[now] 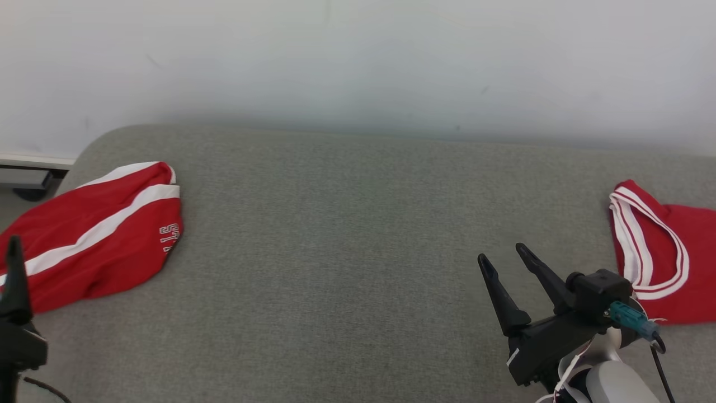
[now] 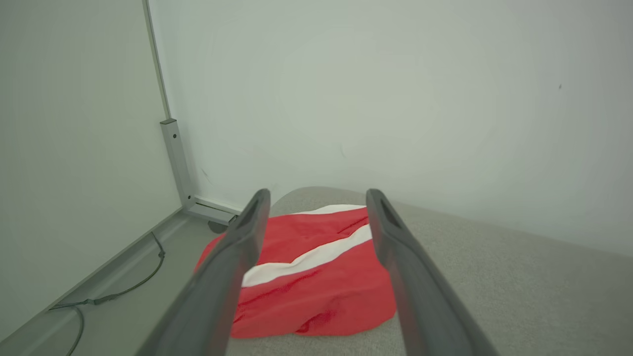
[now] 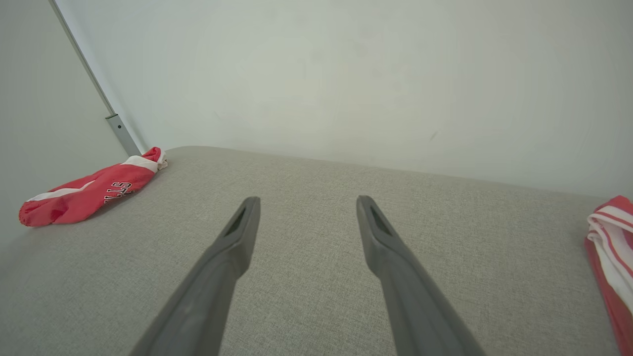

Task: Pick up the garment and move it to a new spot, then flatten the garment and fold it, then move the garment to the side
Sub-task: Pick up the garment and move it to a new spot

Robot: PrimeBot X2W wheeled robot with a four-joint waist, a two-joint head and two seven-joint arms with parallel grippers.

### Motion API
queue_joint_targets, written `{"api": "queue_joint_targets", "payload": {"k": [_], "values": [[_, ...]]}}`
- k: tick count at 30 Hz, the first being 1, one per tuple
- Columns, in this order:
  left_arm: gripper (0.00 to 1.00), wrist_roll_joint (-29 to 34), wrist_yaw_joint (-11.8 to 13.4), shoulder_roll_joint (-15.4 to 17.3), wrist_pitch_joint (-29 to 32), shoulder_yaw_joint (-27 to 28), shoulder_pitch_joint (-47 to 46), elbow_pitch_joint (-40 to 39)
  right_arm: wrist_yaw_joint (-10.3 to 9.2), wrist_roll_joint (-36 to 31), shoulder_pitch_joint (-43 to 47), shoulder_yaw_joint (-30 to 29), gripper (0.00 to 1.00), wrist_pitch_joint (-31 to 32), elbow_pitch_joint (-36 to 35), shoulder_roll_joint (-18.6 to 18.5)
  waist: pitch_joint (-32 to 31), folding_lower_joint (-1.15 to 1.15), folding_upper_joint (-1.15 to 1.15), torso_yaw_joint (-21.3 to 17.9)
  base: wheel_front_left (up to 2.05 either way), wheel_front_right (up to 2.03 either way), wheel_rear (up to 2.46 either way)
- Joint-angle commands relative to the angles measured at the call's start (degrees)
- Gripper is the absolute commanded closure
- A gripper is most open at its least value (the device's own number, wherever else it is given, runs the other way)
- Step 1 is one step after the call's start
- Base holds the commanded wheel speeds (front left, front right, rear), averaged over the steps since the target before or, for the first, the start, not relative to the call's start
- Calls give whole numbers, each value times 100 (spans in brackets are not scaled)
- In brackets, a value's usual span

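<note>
Two red garments lie on the grey padded surface (image 1: pixel 335 252). A folded red garment (image 1: pixel 95 235) (image 2: pixel 316 277) (image 3: pixel 84 195) with a white stripe and white lettering rests at the far left end. Another red garment (image 1: pixel 665 252) (image 3: pixel 610 237), with white-striped trim, lies bunched at the right edge. My left gripper (image 1: pixel 14 246) (image 2: pixel 317 194) hovers open just in front of the left garment, touching nothing. Over bare fabric to the left of the right garment, my right gripper (image 1: pixel 501 252) (image 3: pixel 307 199) stands open and holds nothing.
A pale wall runs along the back of the surface. Past the rounded left end the floor drops away, with a metal frame post (image 2: pixel 178 158), a dark caster (image 1: pixel 28 193) and a loose cable (image 2: pixel 123 287). Bare fabric stretches between the two garments.
</note>
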Motion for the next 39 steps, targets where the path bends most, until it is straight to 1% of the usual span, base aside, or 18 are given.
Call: {"api": "queue_joint_targets", "payload": {"k": [1, 3, 10, 18, 23, 29, 34, 39], "values": [[0, -74, -52, 72, -3, 65, -141, 173, -7, 10, -87, -6, 0, -8, -19, -48, 167, -1, -1, -224, 0, 0, 0], [0, -144, -138, 130, 7, 94, -254, 459, -7, 5, -118, -3, 0, 0, -25, -57, 214, -1, -1, -310, 0, 0, 0], [0, -335, -316, 346, 110, 84, -767, 1224, -7, -11, -225, -6, 0, 1, -85, -100, 418, -1, -1, -496, 0, 0, 0], [0, -466, -524, 586, 420, -208, -1499, 1991, -7, -40, -366, 13, 0, 14, -123, -115, 689, -1, -1, -646, 0, 0, 0], [0, -457, -567, 745, 557, -473, -1934, 2415, -7, -58, -478, 16, 0, 3, -160, -125, 903, -1, -1, -776, 0, 0, 0], [0, -599, -591, 861, 640, -609, -2289, 2803, -7, -105, -577, 15, 0, 3, -200, -136, 1144, -1, -1, -964, 0, 0, 0], [0, -833, -575, 975, 816, -765, -2572, 3209, -7, -160, -648, -34, 0, 26, -313, -185, 1389, -1, -1, -1127, 0, 0, 0], [0, -1262, -575, 1054, 1164, -922, -2824, 3554, -7, -189, -650, -116, 0, 50, -452, -233, 1559, -1, -1, -1197, 0, 0, 0]]}}
